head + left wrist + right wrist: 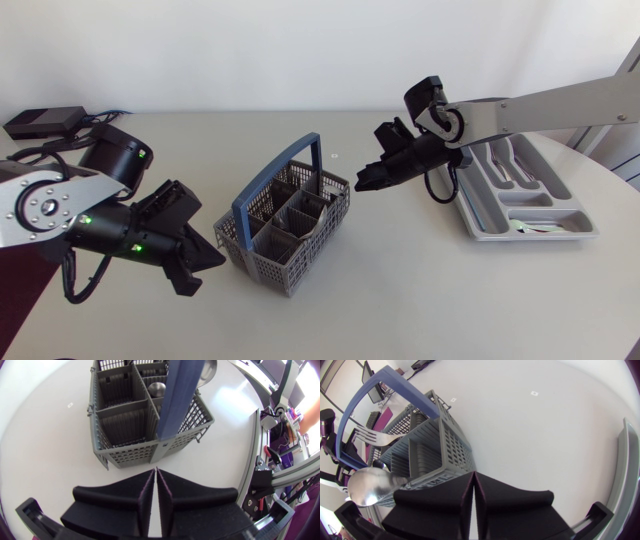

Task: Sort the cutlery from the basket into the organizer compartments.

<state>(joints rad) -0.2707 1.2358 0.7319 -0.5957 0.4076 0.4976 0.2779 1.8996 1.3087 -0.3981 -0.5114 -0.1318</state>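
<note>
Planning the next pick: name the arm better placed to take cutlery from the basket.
Likely right: the right gripper hangs beside the basket corner where spoon and fork stand, and the organizer lies on that side.

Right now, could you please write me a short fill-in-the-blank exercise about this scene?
The basket has a ___ handle. The organizer lies on the side of the ___ arm. The left gripper and right gripper both have their fingers ___. A fork and a ___ stick up from the basket.
Missing words: blue; right; shut; spoon.
</note>
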